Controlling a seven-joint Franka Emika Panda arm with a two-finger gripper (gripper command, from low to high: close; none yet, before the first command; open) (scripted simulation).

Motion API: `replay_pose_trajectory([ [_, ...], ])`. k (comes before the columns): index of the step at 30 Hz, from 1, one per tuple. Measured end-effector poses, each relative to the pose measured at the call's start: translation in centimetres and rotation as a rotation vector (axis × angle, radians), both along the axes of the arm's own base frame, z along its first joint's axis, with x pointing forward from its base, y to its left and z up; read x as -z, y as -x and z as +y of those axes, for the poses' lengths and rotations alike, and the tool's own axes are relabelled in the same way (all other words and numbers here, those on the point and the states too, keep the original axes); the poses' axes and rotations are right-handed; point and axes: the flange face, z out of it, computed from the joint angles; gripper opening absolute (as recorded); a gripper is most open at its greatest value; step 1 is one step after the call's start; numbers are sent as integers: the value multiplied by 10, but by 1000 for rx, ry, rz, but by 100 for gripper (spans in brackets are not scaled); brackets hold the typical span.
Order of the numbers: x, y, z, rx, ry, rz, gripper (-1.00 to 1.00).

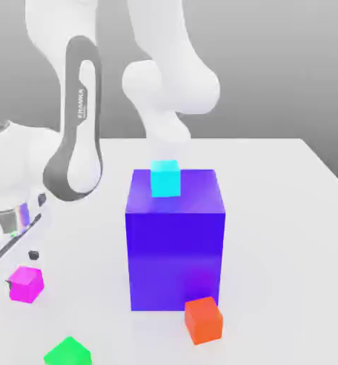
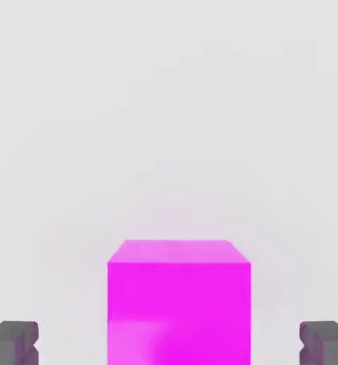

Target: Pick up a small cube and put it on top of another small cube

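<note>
Green cube point(image 1: 68, 352) lies nearest the exterior camera; the end effector point(image 2: 169, 342) straddles the magenta cube point(image 2: 177, 303) wide open, holding nothing: descend centred, then close squarely.

Bright, even, soft light fills the room, leaving the white table point(image 1: 286, 214) nearly washed out with only faint shadows under the big blue block point(image 1: 175, 242) and red cube point(image 1: 203, 320), while the magenta cube point(image 2: 177, 303) casts a pinkish glow around itself.
</note>
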Motion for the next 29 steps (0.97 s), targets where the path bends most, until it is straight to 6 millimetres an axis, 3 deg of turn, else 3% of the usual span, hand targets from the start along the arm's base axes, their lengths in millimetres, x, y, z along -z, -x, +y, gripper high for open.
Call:
replay_pose_trajectory([
  [7,0,0,0,1,1,-1,-100],
  [13,-59,-7,3,-25,1,-1,-100],
  [17,-82,-84,44,-296,0,0,-100],
  [21,-107,-160,110,-592,0,-1,-100],
  [23,-93,-174,124,-647,1,-1,-100],
  [25,-66,-177,127,-661,1,-1,-100],
  [26,-55,-177,128,-663,1,-1,100],
  [29,-55,-177,128,-663,1,-1,100],
])
